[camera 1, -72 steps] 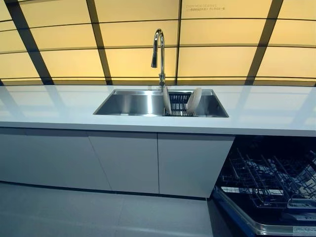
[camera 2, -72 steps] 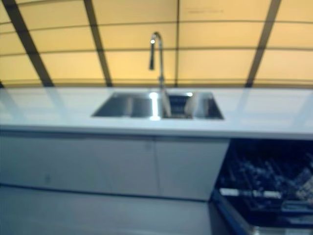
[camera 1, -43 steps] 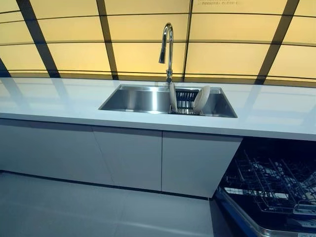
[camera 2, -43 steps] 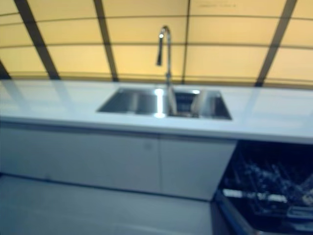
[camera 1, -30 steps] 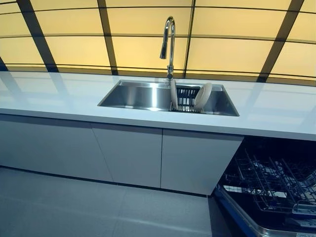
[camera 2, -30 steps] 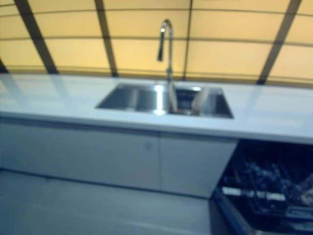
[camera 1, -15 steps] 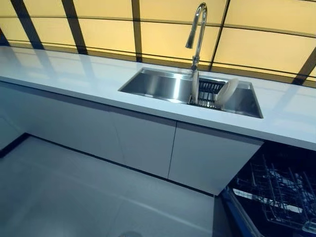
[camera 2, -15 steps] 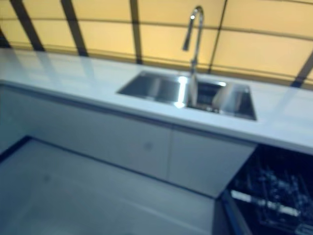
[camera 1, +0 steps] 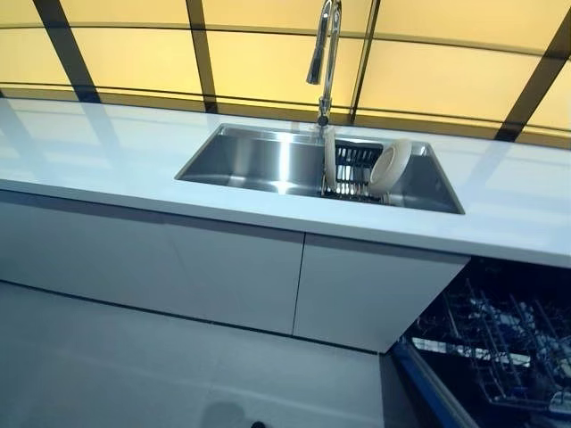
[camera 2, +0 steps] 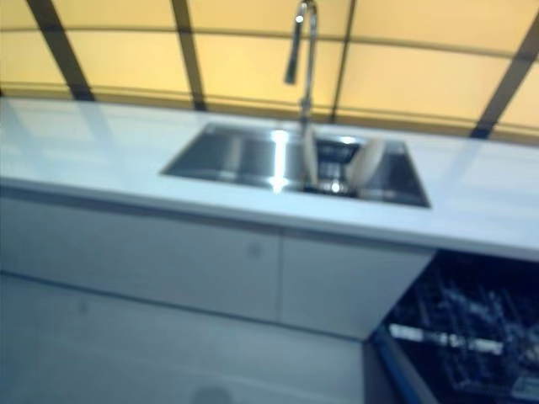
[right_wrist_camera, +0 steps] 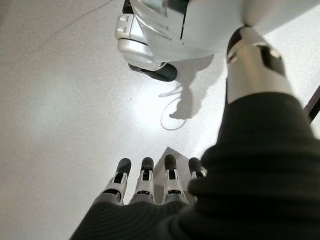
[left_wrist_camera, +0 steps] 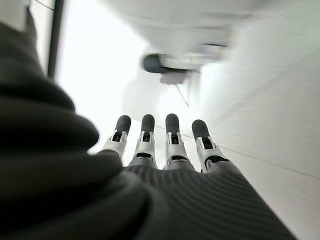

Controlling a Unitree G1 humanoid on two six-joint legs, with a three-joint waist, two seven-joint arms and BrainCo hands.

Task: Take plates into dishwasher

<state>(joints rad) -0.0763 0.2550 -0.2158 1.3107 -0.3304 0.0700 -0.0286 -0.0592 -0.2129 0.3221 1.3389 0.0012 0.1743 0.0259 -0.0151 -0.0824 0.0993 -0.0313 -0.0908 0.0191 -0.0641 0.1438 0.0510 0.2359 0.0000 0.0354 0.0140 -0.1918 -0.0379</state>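
Two cream plates stand on edge in a dark rack in the right half of the steel sink. One plate is upright by the tap; the other plate leans to the right. The open dishwasher with its wire rack is at the lower right, below the counter. My left hand shows only in the left wrist view, fingers straight, holding nothing, pointing at the floor. My right hand shows only in the right wrist view, fingers straight and empty, above the floor.
A long white counter runs across the view over white cabinet doors. A tall chrome tap stands behind the sink. Yellow wall panels with dark strips are behind. Grey floor lies in front.
The camera has shifted: the whole scene moved left compared with half a second ago, and the sink now sits nearer and more central. The plates have not moved.
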